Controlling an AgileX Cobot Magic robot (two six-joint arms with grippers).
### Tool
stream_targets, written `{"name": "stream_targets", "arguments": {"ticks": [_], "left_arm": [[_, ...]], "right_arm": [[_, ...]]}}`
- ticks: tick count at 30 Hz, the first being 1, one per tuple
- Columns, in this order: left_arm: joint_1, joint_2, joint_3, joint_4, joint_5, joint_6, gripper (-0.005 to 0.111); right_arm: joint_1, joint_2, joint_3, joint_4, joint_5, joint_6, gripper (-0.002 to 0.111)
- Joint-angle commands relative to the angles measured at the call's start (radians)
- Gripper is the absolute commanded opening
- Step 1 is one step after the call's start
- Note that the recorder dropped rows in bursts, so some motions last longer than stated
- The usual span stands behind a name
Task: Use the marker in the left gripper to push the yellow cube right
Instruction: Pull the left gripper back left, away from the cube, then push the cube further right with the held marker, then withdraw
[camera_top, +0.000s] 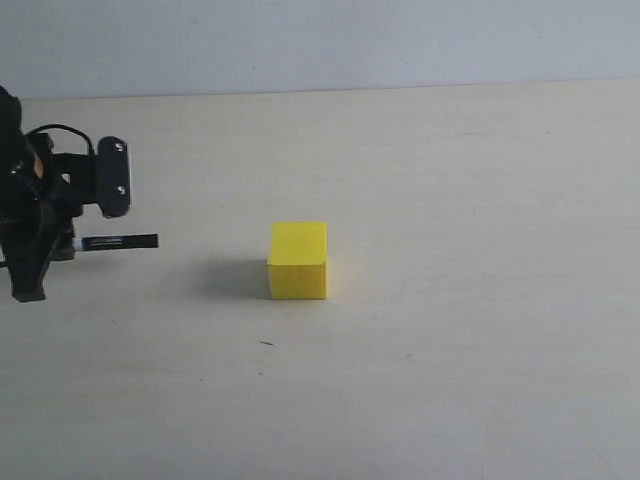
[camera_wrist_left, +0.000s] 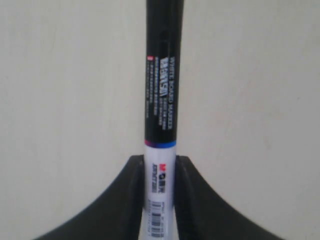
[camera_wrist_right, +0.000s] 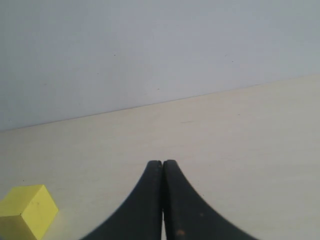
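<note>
The yellow cube (camera_top: 298, 260) sits on the pale table near the middle of the exterior view; its corner also shows in the right wrist view (camera_wrist_right: 27, 210). At the far left edge, my left gripper (camera_top: 62, 246) is shut on the marker (camera_top: 120, 242), which lies level and points right toward the cube with a clear gap between them. In the left wrist view the marker (camera_wrist_left: 161, 105) runs straight out from between the two black fingers (camera_wrist_left: 131, 200), gripped on its white barrel. My right gripper (camera_wrist_right: 162, 162) is shut with nothing in it and is out of the exterior view.
The light wooden table (camera_top: 450, 350) spreads all round the cube. A pale wall (camera_top: 320, 40) rises behind the table's far edge. A small dark speck (camera_top: 266, 343) lies in front of the cube.
</note>
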Motion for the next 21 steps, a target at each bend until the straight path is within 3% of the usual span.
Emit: {"name": "stream_targets", "arguments": {"ticks": [1, 5, 8, 16, 21], "left_arm": [[-0.085, 0.013, -0.004, -0.028, -0.084, 0.012, 0.0], [-0.154, 0.02, -0.004, -0.055, -0.134, 0.012, 0.0], [-0.167, 0.022, -0.006, -0.047, -0.108, 0.012, 0.0], [-0.045, 0.022, -0.006, -0.049, -0.042, -0.013, 0.0], [-0.063, 0.026, -0.006, -0.061, -0.031, 0.015, 0.0]], "right_arm": [[0.0, -0.001, 0.004, -0.003, -0.006, -0.007, 0.0], [0.0, -0.001, 0.004, -0.003, -0.006, -0.007, 0.0], [0.0, -0.001, 0.004, -0.003, -0.006, -0.007, 0.0], [0.0, -0.001, 0.004, -0.003, -0.006, -0.007, 0.0], [0.0, -0.001, 0.004, -0.003, -0.006, -0.007, 0.0]]}}
